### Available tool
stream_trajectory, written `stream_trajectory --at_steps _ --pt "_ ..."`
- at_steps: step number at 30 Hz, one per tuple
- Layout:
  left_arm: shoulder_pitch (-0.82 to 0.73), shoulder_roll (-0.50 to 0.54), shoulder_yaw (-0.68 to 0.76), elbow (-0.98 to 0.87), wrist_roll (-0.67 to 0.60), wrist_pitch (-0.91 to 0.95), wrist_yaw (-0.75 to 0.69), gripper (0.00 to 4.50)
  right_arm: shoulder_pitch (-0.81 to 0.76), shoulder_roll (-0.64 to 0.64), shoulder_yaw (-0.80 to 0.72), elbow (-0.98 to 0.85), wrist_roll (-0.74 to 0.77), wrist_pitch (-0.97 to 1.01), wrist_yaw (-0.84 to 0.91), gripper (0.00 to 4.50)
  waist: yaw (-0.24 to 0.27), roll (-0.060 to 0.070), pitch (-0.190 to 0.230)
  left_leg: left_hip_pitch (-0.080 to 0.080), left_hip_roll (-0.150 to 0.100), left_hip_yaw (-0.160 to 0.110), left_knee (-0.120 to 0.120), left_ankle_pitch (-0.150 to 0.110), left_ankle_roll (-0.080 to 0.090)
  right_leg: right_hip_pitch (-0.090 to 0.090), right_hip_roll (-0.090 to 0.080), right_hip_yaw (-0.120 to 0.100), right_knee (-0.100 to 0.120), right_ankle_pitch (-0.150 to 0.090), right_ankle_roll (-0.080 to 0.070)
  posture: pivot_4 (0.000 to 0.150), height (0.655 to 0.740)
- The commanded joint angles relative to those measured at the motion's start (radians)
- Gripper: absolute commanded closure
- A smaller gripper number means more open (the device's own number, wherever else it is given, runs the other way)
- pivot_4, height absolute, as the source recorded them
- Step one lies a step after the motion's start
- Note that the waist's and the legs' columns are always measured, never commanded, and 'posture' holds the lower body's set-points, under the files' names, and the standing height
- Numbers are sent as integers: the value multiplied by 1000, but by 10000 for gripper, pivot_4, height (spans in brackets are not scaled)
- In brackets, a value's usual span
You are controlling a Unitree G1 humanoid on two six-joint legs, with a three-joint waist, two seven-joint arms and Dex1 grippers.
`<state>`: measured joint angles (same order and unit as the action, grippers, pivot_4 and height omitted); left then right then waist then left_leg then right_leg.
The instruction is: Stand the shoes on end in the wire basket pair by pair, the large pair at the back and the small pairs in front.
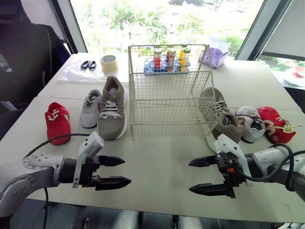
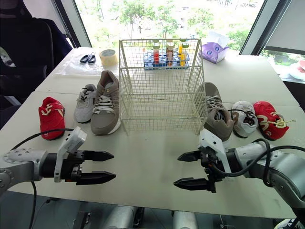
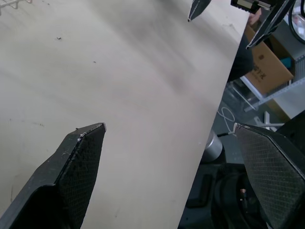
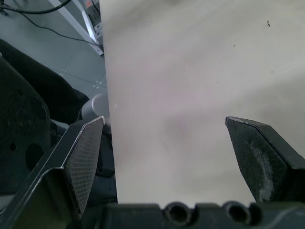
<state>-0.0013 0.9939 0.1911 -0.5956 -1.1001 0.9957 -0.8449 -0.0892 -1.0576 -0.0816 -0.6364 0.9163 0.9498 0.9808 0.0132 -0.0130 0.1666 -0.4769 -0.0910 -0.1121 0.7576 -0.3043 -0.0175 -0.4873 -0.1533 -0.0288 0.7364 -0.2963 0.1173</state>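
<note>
wire basket (image 1: pixel 167 90): parked mid-surface, left empty
large shoes (image 1: pixel 112 107): one laid either side of it; probably light, soft uppers, best pinched at the heel collar
left fingers (image 1: pixel 112 161), right fingers (image 1: pixel 209 190): spread wide, nothing held

Bright daylight reaches you through the windows (image 1: pixel 95 24) behind the surface (image 1: pixel 162 160), bleaching the trees (image 1: pixel 152 21) outside. Shadows are soft and faint. In your left wrist view the surface looks hazy, yet the pads (image 3: pixel 81 162) of the left tool (image 3: pixel 169 126) are crisp.
</note>
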Motion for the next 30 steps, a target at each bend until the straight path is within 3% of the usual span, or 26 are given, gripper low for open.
stream_trajectory --at_steps 1,13,26,28,30 --pt "-15 4 15 -26 4 -15 -5 534 -22 8 -4 -20 6 -12 0 877 0 0 0 0 0 0 0 0 0 0 0 0 0 0 0 1500 6595" --pt "-67 -23 -6 1 4 7 40 534 -55 24 4 -6 -30 -14 -35 877 0 0 0 1 0 0 0 0 0 1 0 0 0 0 0 1500 6595" --pt "-81 -25 -48 26 69 -36 -73 534 -33 -35 -21 8 -88 -40 16 877 1 0 0 3 0 0 -1 0 0 4 0 -1 -1 0 0 1500 6595" --pt "-106 -50 -45 49 53 -26 -59 534 -47 -63 -60 15 -57 -33 51 877 0 0 0 4 0 0 0 0 0 5 0 -1 -1 0 0 1500 6595" --pt "-156 -55 -52 80 93 -51 -64 534 -174 -111 -118 70 8 8 80 877 -1 1 0 5 0 -1 0 0 0 6 0 -1 -1 0 0 1500 6595"
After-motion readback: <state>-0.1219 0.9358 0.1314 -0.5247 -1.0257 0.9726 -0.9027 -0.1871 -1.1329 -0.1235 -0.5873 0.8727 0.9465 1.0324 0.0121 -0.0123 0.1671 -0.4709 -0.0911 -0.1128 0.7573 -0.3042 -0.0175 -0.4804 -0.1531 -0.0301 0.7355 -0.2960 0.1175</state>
